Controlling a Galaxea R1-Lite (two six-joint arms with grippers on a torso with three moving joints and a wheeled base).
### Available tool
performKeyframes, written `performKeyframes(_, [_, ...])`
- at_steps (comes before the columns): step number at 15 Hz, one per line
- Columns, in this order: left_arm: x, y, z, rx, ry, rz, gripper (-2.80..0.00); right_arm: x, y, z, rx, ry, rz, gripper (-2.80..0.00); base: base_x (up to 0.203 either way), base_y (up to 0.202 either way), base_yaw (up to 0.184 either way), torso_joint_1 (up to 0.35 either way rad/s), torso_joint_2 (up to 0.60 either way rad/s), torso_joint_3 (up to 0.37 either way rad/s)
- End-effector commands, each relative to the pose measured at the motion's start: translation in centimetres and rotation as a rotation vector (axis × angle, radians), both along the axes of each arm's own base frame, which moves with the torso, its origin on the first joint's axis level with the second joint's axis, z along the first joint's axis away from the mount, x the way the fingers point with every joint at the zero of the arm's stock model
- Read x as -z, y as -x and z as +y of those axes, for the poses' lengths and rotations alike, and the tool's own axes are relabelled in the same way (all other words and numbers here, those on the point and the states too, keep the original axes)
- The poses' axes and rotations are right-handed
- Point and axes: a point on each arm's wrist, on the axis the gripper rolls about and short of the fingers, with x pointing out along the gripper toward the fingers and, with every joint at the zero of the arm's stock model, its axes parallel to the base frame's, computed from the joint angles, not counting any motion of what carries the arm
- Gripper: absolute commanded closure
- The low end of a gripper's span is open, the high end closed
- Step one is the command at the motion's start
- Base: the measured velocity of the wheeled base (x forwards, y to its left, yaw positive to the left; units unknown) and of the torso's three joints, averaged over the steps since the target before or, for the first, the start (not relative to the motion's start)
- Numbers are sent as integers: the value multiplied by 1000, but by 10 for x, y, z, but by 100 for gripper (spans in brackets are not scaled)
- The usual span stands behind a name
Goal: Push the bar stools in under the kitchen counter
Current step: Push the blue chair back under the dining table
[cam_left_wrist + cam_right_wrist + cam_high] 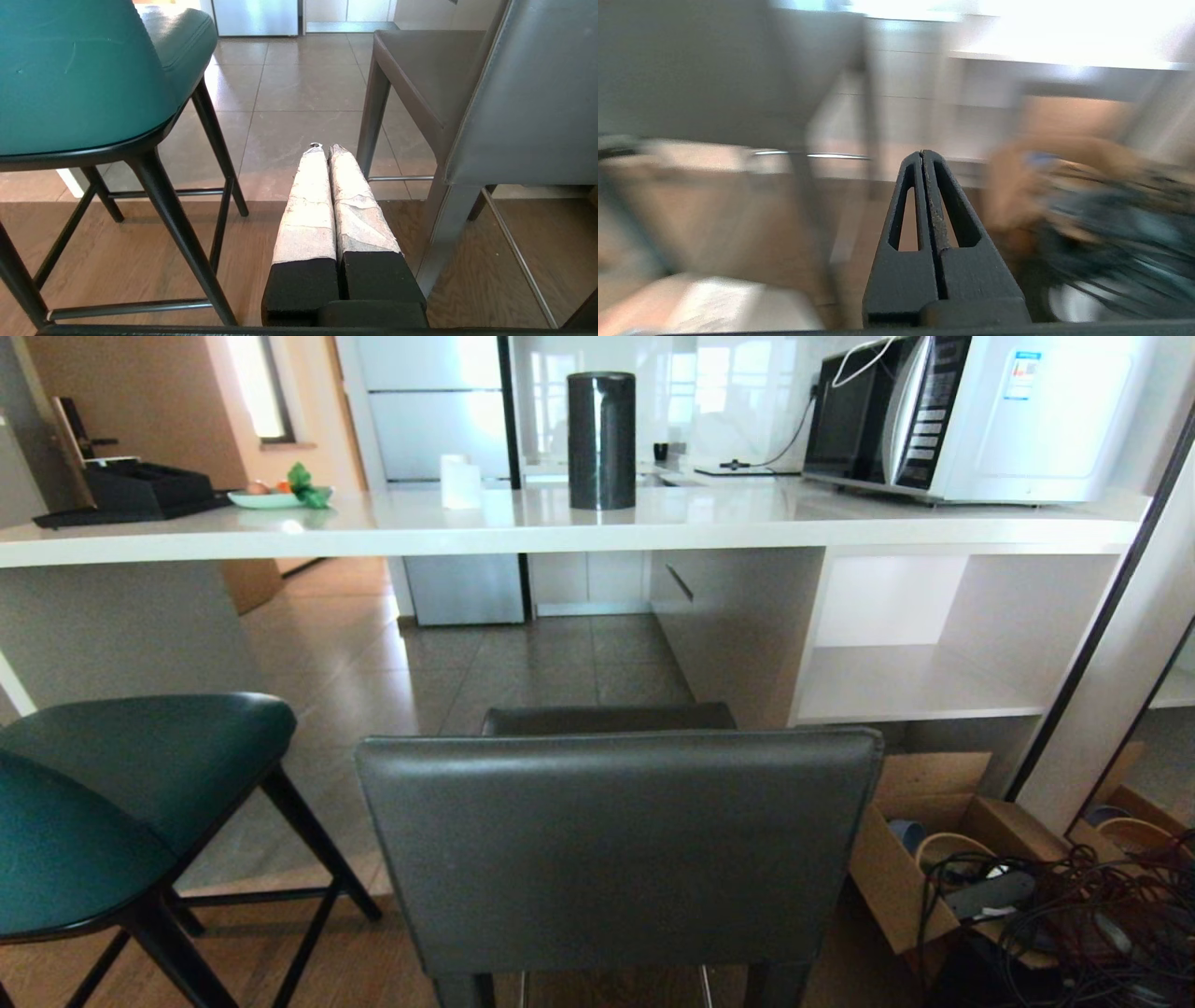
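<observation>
The dark grey bar stool stands right in front of me, its boxy back toward me and its seat short of the white kitchen counter. The teal bar stool with thin black legs stands to its left, also out from the counter. My left gripper is shut and empty, low between the teal stool and the grey stool. My right gripper is shut and empty, beside the grey stool's leg. Neither arm shows in the head view.
On the counter stand a microwave, a black cylinder, a plate of food and a black box. A cardboard box and tangled cables lie on the floor at the right, below white shelves.
</observation>
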Motion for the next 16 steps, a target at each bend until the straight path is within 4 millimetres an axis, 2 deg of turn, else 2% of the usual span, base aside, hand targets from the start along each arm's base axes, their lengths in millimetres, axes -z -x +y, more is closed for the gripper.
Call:
performKeyframes(1, [1,0,0,1,-5,5,0,1,0,-1,58,-71,14,0,0,0,0,0,0,0])
performKeyframes(2, [1,0,0,4,-22,5,0,2,-1,-1,66,-139,24,0,0,0,0,0,0,0])
performKeyframes(4, [1,0,0,15,-39,11,0,3,-1,-2,100,-141,26,0,0,0,0,0,0,0])
performKeyframes(6, [1,0,0,15,-41,15,0,7,-4,-3,120,2,-6,0,0,0,0,0,0,0])
performKeyframes(8, [1,0,0,15,-41,15,0,10,-7,-1,61,109,-50,0,0,0,0,0,0,0])
performKeyframes(12, [1,0,0,15,-41,9,0,10,-7,-2,87,-2,-38,0,0,0,0,0,0,0])
performKeyframes(16, [1,0,0,15,-42,9,0,10,-7,-2,87,5,-39,0,0,0,0,0,0,0])
